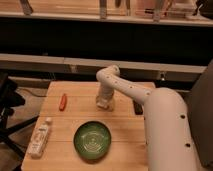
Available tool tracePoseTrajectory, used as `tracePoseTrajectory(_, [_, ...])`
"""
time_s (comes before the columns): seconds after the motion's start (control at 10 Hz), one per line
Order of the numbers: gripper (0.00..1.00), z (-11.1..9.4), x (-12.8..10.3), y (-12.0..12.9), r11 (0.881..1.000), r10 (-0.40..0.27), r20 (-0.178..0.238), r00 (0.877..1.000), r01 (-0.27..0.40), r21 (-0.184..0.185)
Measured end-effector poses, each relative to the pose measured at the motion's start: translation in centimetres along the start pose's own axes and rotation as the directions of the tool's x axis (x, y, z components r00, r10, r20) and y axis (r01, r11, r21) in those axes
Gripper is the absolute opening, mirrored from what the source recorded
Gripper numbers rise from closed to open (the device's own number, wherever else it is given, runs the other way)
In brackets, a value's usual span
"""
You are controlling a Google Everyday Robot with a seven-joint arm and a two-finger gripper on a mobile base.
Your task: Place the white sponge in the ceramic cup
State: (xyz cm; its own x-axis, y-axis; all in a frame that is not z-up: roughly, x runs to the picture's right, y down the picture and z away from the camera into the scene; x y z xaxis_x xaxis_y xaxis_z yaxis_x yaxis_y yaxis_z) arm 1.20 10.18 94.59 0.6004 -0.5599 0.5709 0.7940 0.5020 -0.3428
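With the gripper [103, 100] down on the counter [55, 125] over what looks like the sponge [104, 106] (whether it grips yet I cannot tell), close squarely and gently, lift straight up, then find the cup, unseen here.
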Motion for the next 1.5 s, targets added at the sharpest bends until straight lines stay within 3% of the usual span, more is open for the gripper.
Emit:
tracePoseTrajectory(0.4, [0.08, 0.1, 0.0, 0.2, 1.0, 0.002, 0.001, 1.0, -0.002, -0.004])
tracePoseTrajectory(0.5, [0.03, 0.0, 0.0, 0.2, 1.0, 0.001, 0.0, 1.0, -0.001, -0.004])
tracePoseTrajectory(0.8, [0.02, -0.1, -0.2, 0.2, 1.0, -0.003, -0.001, 1.0, 0.003, -0.005])
tracePoseTrajectory(1.2, [0.02, -4.8, -0.1, 0.8, 1.0, 0.007, -0.008, 1.0, -0.007, 0.017])
tracePoseTrajectory(1.5, [0.02, -5.6, -0.1, 1.1, 1.0, 0.01, -0.002, 1.0, -0.01, 0.029])
